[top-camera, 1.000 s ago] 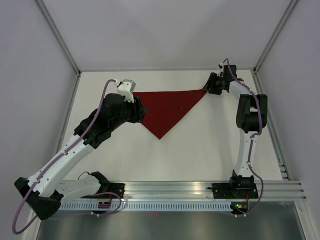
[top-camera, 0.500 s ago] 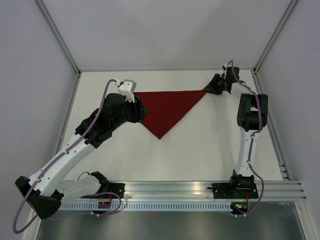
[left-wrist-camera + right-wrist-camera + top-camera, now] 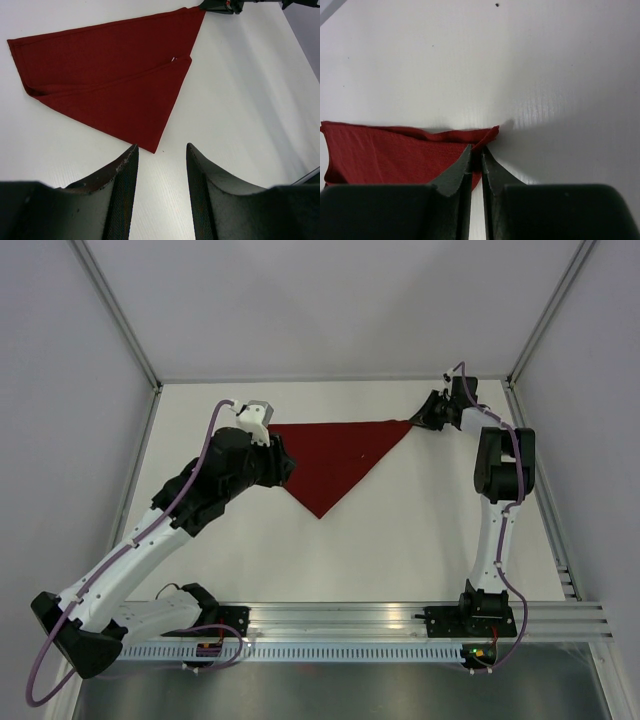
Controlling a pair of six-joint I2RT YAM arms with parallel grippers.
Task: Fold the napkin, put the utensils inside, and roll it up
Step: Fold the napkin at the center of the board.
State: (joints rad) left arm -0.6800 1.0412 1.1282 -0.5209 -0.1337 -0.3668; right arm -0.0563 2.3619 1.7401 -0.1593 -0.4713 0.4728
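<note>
So, starting at the left, my left claw (image 3: pixel 161 146) hangs high over the table (image 3: pixel 400 540) with its fingers apart and nothing between them. In its wrist view one tip of the napkin (image 3: pixel 335 455) lies just before it, at the lower middle of the frame. In the top view the napkin lies in the upper middle, folded to a triangle with the long edge along the top. At its right corner my right claw (image 3: pixel 476 150) has the fingers pressed together on the cloth. I judge the folding to be done or almost done. The utensils are not placed, since I see no fork in any view, and the rolling is not begun. I see no containers.
</note>
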